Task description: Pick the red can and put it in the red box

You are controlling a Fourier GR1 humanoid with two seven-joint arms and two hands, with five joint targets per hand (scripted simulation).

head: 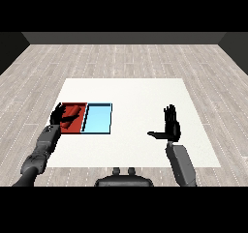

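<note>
- Red can [73,114]: lying tilted inside the red tray, its colour close to the tray floor so its outline is hard to trace; the left hand's fingers reach to its left end.
- Red tray [77,128]: shallow, dark-rimmed, at the left part of the table; it shares its right wall with the light blue tray.
- Left hand [58,115]: black, over the left edge of the red tray, fingers spread toward the can; whether they curl round the can or merely lie against it cannot be told from this view.
- Left forearm [44,142]: grey, rising from the lower left corner to the tray.
- Light blue tray [98,119]: just right of the red tray, touching it, same shape and dark rim.
- Right hand [170,124]: black, held upright over the right part of the table, well apart from both trays; fingers straight and pointing away from the robot, thumb stretched out to the left; holds nothing.
- Right forearm [181,163]: grey, entering from the lower right.
- White table [140,94]: rectangular top, bearing both trays.
- Floor [126,58]: pale wood planks around the table.
</note>
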